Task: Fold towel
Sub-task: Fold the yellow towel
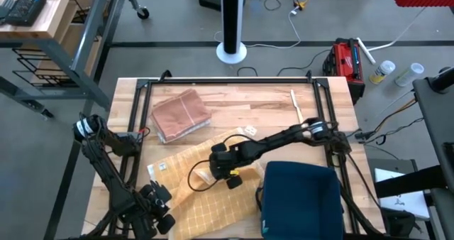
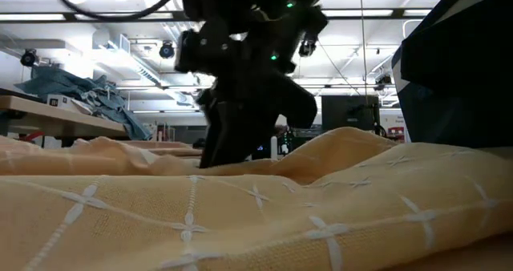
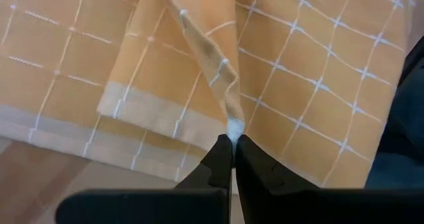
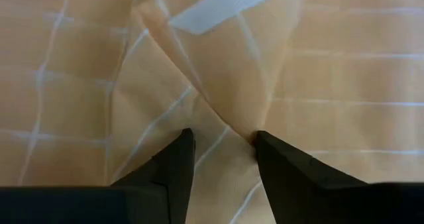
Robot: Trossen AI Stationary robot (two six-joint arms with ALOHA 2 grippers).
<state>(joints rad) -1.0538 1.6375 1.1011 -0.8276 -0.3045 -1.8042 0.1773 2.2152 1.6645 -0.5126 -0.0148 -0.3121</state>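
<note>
Left hand [image 3: 227, 159] pinches the yellow towel's [image 1: 206, 190] corner tight, right hand [image 4: 222, 151] straddles a ridge half-spread; thin grip could slip mid-fold.

A pale wooden surface [image 1: 241, 108] inside a black frame carries a spread yellow checked towel [image 1: 206, 197], a folded reddish-brown towel [image 1: 181, 114] near the far edge, and a dark blue bin [image 1: 298, 190].

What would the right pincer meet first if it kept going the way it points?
Most likely the yellow towel: the right pincer is open, fingers astride a raised fold directly ahead. Depth is unclear.
</note>
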